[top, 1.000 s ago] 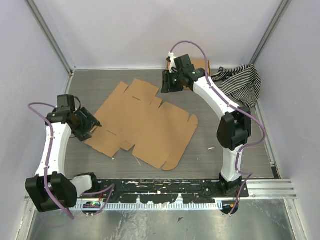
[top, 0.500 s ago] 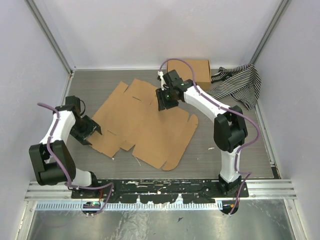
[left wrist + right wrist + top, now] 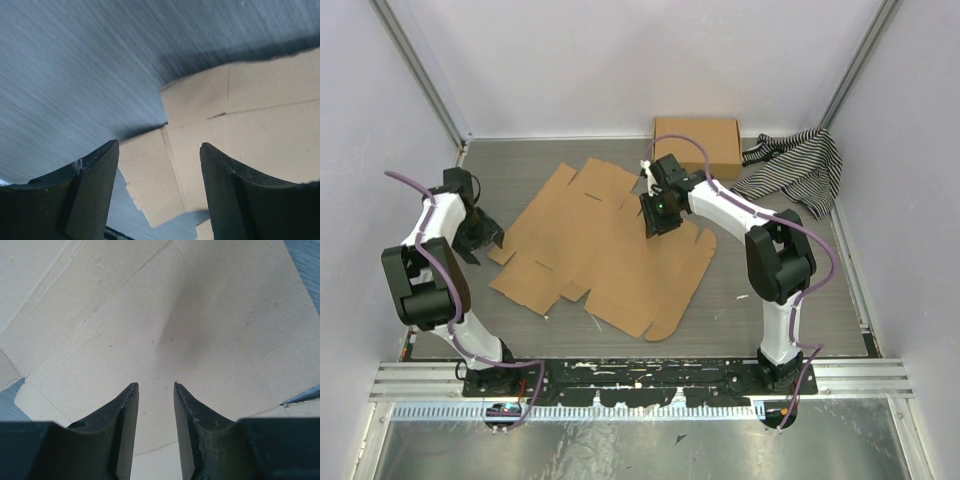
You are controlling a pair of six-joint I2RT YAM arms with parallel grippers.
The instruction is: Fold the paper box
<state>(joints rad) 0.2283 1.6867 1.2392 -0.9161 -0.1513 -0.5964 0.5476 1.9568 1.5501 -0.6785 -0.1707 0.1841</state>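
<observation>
Paper box — one flat, unfolded cardboard sheet — lies mid-bench, within reach of both arms. Your left claw sits low at the sheet's left edge, spread wide and empty, likely to catch a flap. Your right claw hovers over the centre panel, fingers narrowly parted, holding nothing — probably to pin it. Count also one formed box and one striped cloth, far right.

Left end effector wide apart, right end effector with narrow gap.
</observation>
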